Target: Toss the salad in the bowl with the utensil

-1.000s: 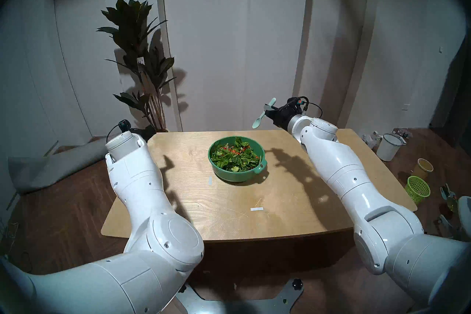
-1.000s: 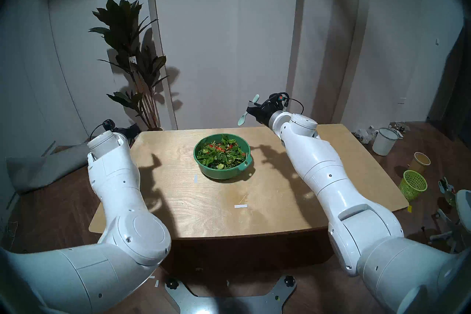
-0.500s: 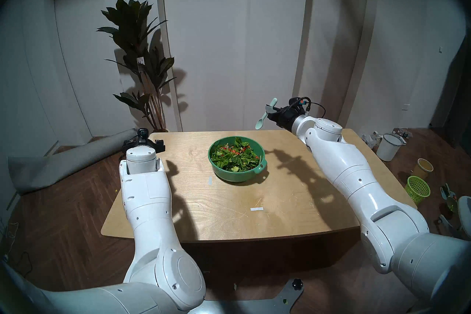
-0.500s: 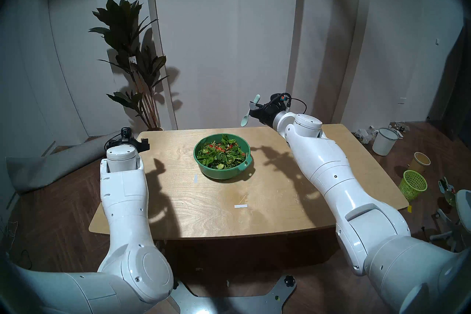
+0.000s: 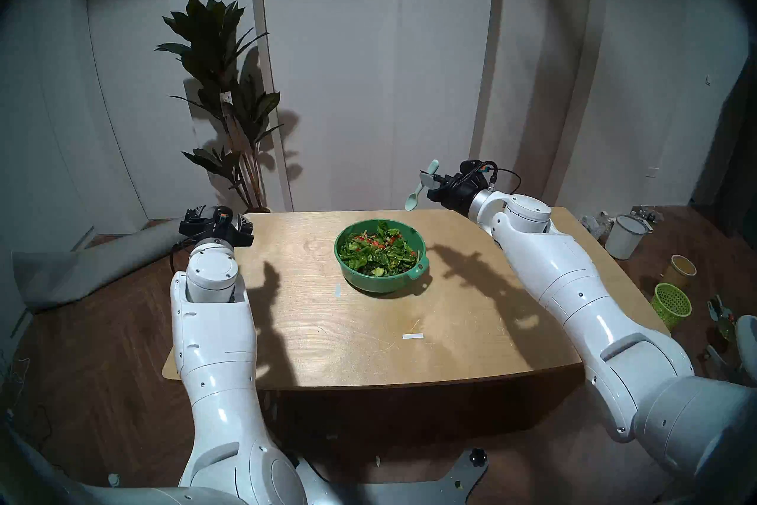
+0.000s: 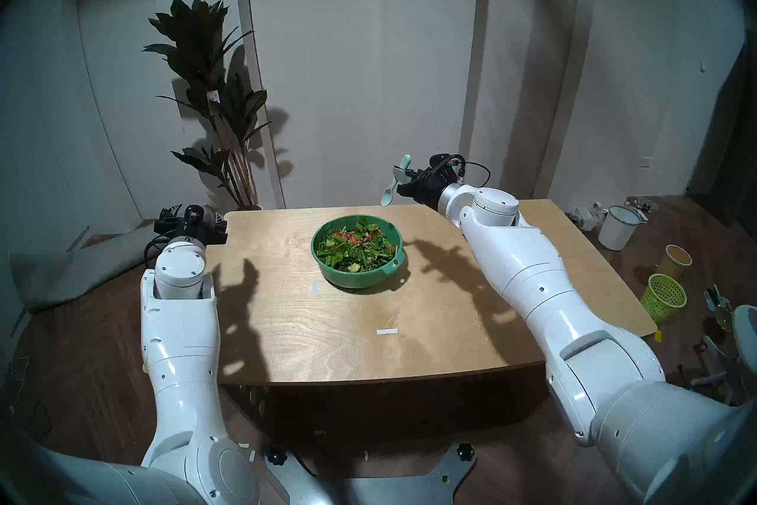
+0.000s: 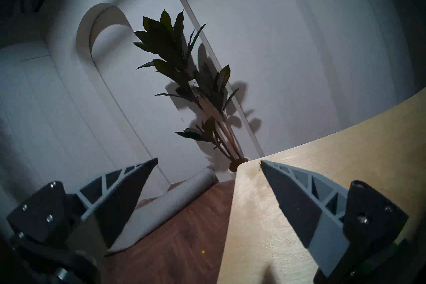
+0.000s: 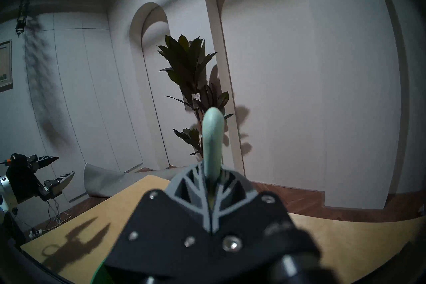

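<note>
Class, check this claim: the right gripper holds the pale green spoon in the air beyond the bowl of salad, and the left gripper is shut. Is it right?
One slip: the left gripper is open and empty, as the left wrist view shows. The rest stands: the right gripper holds the spoon aloft beyond the bowl of salad.

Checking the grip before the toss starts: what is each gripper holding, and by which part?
Right gripper clamps the mint spoon mid-handle, head hanging down. Left gripper is open and holds nothing.

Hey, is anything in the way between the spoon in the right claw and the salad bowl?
Nothing visible. The spoon hangs in the right claw above the table's far edge, beyond the bowl, with only open air between them.
</note>
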